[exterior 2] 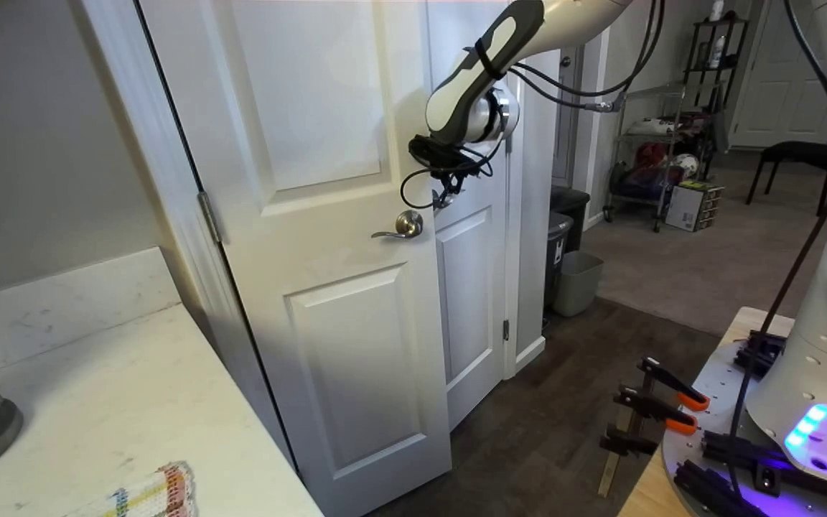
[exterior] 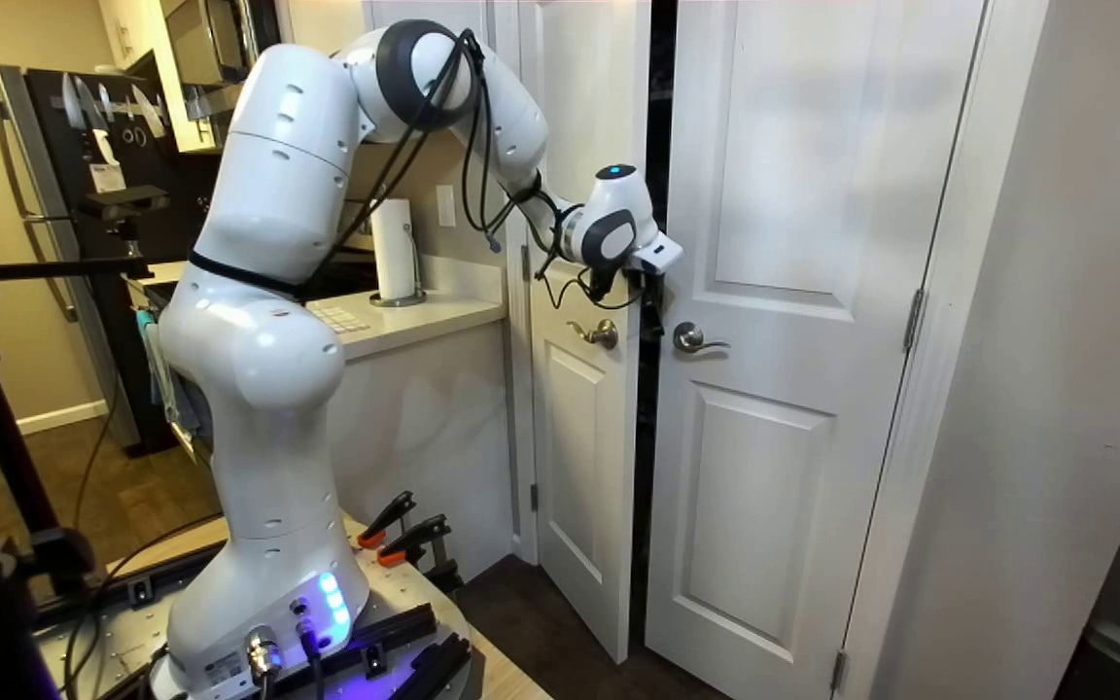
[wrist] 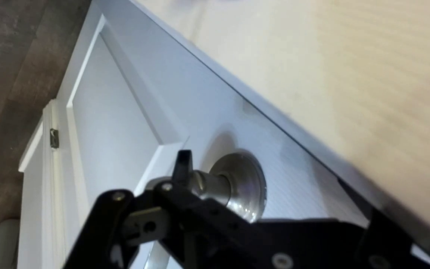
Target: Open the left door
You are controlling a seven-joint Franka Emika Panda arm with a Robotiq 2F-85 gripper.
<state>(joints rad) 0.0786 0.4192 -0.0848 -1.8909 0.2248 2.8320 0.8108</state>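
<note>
The left door [exterior: 579,408] is tall and white, and it is open just a bit. It hangs on the side by the worktop [exterior: 453,309]. In both exterior views its loose edge sticks out in front of the right door [exterior: 793,340], and a dark gap [exterior: 646,418] shows between them in an exterior view. The left door's handle [exterior: 604,334] is free; nothing holds it.

The tool [exterior: 652,316] is up at the gap, just beside that loose edge. I cannot tell if it touches the door. It is spread wide, though it is all dark and partly cut off in the wrist view. There, a black part of it sits in front of a silver handle [wrist: 246,183], which I think is the right door's.

So the first bit of the job looks done: the door is off its catch. The big swing is left. I think the tool must get behind the edge and pull the door much wider. It might slip off, or bump the right door's handle.

Farther out, the white arm [exterior: 268,292] reaches across, a paper roll [exterior: 393,248] stands on the worktop, and a grey bin [exterior 2: 577,283] sits past the right door.
</note>
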